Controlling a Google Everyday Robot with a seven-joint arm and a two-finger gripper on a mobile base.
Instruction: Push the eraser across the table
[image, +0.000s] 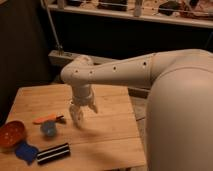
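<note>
The eraser (53, 153), a long black bar with pale stripes, lies near the front edge of the light wooden table (107, 135). My gripper (83, 114) hangs above the middle of the table, to the right of and behind the eraser, apart from it. Its two fingers point down with a gap between them, and nothing is held.
A red-brown bowl (11, 135) sits at the table's left edge. A flat blue shape (25, 150) lies beside the eraser's left end. An orange stick-like thing (47, 119) and a small blue cup (48, 129) lie left of the gripper. A dark shelf stands behind.
</note>
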